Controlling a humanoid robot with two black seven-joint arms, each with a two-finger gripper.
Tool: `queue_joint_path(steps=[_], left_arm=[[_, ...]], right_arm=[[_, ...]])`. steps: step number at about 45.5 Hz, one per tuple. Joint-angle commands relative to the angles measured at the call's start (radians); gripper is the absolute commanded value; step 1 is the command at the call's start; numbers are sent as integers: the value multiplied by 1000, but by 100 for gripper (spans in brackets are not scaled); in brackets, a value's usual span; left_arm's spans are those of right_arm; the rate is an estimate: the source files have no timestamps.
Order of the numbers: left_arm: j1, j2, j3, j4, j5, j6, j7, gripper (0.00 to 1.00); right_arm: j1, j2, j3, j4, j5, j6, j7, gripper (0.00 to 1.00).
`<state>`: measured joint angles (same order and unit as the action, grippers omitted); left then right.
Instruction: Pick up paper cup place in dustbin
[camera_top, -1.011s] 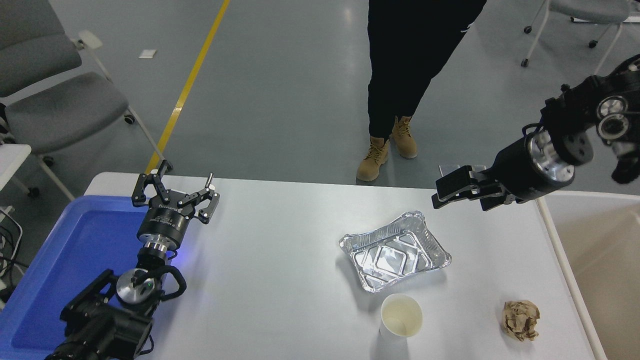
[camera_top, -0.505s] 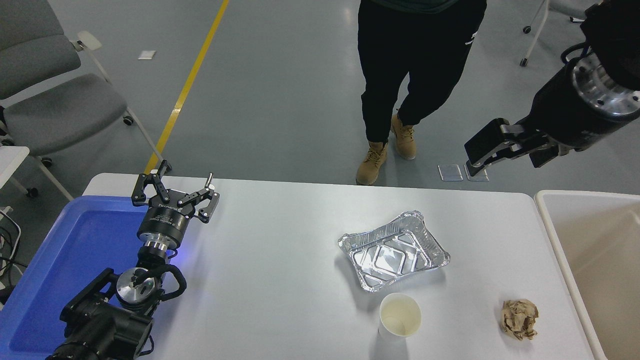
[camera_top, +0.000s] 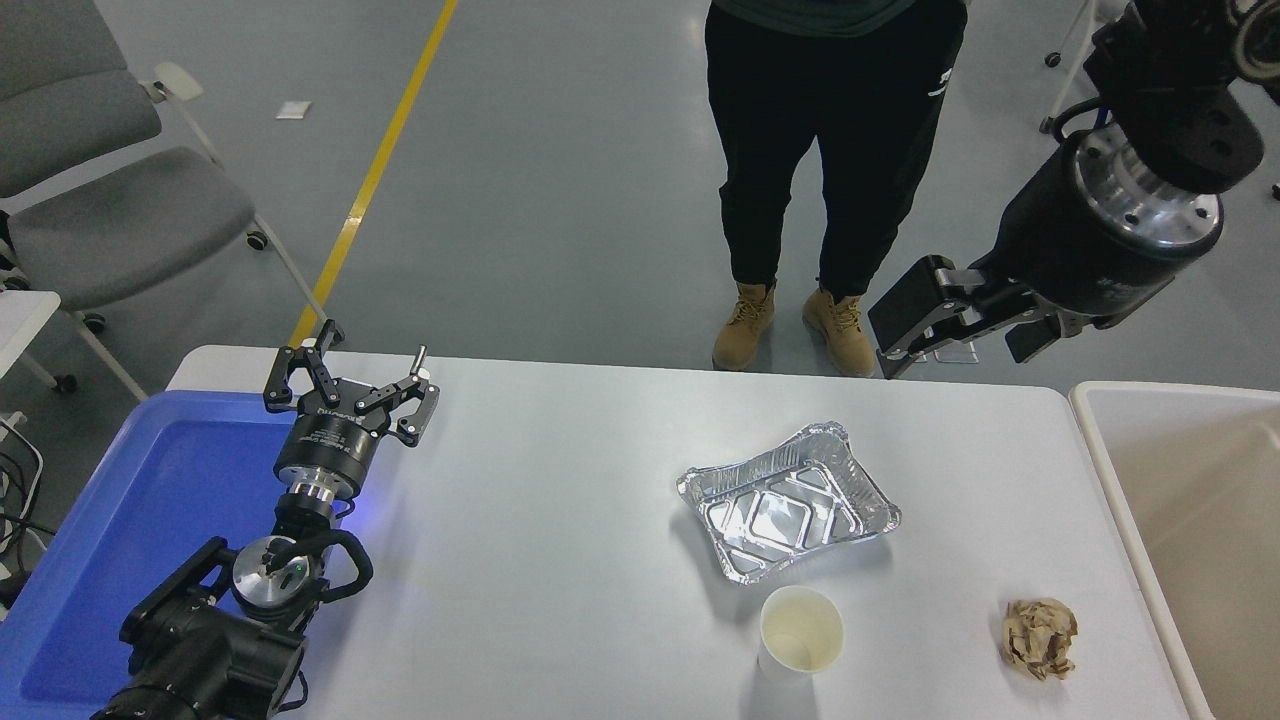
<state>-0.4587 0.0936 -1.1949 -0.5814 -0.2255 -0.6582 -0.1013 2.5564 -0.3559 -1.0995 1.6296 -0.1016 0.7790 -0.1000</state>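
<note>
Head view: the paper cup (camera_top: 801, 634) stands upright and untouched near the front edge of the white desk (camera_top: 560, 560), just in front of the silver foil tray (camera_top: 789, 501) and well apart from the crumpled brown paper ball (camera_top: 1041, 639) to its right. The beige dustbin (camera_top: 1105, 470) waits at the desk's right end. The right end effector (camera_top: 925, 330) hangs high beyond the desk's far edge, empty; from this angle the gap between its fingers cannot be told for certain. The left end effector (camera_top: 350, 385), fingers spread wide and empty, sits parked by the blue plastic tray (camera_top: 160, 500) at lower left. A person (camera_top: 830, 150) in dark trousers and tan boots stands at the far side. The task appears to be at its opening step, the reach, with no grasp yet made; the next move calls for the right arm to come forward and down past the foil tray, open around the cup's rim and close without crushing it. Against a second ago, the right end effector has risen from just above the desk's far right corner and now tracks back leftward, while the person has stepped closer; cup, tray and paper ball are unmoved.
</note>
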Motion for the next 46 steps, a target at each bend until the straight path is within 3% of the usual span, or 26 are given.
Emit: queue_joint_path(steps=[1, 23, 46], left_arm=[[0, 0, 0, 0, 0, 0, 0, 99], [0, 0, 0, 0, 0, 0, 0, 99], [0, 0, 0, 0, 0, 0, 0, 99]], right_arm=[[-34, 15, 12, 1, 28, -6, 0, 100], [-234, 15, 53, -1, -3, -112, 2, 100], [-633, -93, 211, -63, -181, -193, 2, 100]])
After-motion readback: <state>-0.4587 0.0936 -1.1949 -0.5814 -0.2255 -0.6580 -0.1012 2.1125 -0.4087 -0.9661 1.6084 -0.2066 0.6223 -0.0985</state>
